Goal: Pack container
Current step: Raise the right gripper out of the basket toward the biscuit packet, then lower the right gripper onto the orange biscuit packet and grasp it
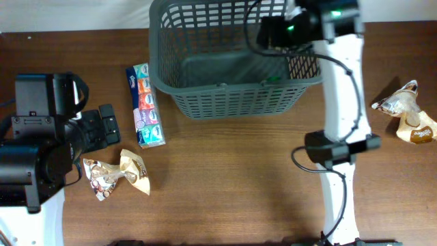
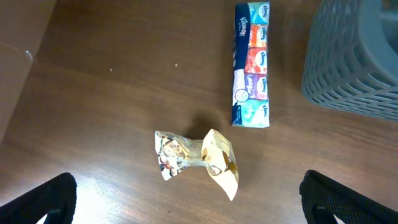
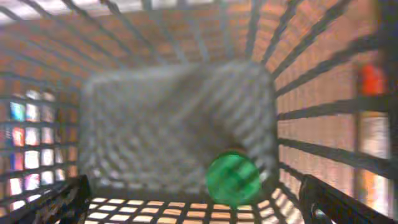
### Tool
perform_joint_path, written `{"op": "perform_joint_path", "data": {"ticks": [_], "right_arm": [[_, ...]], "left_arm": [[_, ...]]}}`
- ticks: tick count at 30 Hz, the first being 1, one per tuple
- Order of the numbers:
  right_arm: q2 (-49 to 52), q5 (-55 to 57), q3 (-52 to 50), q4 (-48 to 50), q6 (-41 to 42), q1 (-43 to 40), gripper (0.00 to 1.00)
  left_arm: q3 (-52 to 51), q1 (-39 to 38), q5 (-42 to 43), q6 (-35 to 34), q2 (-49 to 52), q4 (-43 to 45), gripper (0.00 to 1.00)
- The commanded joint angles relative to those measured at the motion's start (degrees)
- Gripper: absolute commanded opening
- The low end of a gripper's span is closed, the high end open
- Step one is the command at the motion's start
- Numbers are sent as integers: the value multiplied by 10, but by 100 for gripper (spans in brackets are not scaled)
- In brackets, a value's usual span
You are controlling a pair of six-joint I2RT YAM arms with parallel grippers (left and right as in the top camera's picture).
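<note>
The dark grey slotted container [image 1: 232, 96] stands at the back middle of the table. My right gripper [image 1: 273, 31] hangs over its right part, open and empty. In the right wrist view I look down into the container [image 3: 174, 118], and my open right fingers [image 3: 199, 205] frame a blurred green round thing [image 3: 232, 178] near its bottom corner. My left gripper [image 1: 109, 126] is open and empty at the left. In the left wrist view its fingers [image 2: 186, 208] are spread wide just short of a crumpled snack bag [image 2: 196, 158].
A long pack of tissue packets [image 1: 145, 106] lies left of the container and also shows in the left wrist view [image 2: 251, 65]. The snack bag [image 1: 117, 174] lies at the front left. Another snack bag lies at the far right.
</note>
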Motion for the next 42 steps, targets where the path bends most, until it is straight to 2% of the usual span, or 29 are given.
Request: {"op": "perform_joint_path", "data": {"ticks": [1, 8, 16, 19, 29, 36, 42], "right_arm": [[-68, 23, 15, -8, -4, -47, 99], [-166, -5, 14, -8, -18, -172, 99], [-252, -41, -43, -8, -167, -286, 99], [-267, -75, -93, -7, -227, -294, 99], [-268, 51, -203, -7, -232, -294, 99], [-266, 55, -311, 23, -321, -294, 99], [-266, 48, -420, 62, -315, -294, 99]], "left_arm": [[1, 5, -8, 3, 0, 1, 99], [1, 5, -8, 3, 0, 1, 99], [1, 5, -8, 3, 0, 5, 99], [1, 5, -8, 3, 0, 12, 99], [1, 5, -8, 3, 0, 5, 99], [1, 5, -8, 3, 0, 9, 99], [1, 5, -9, 3, 0, 14, 99]]}}
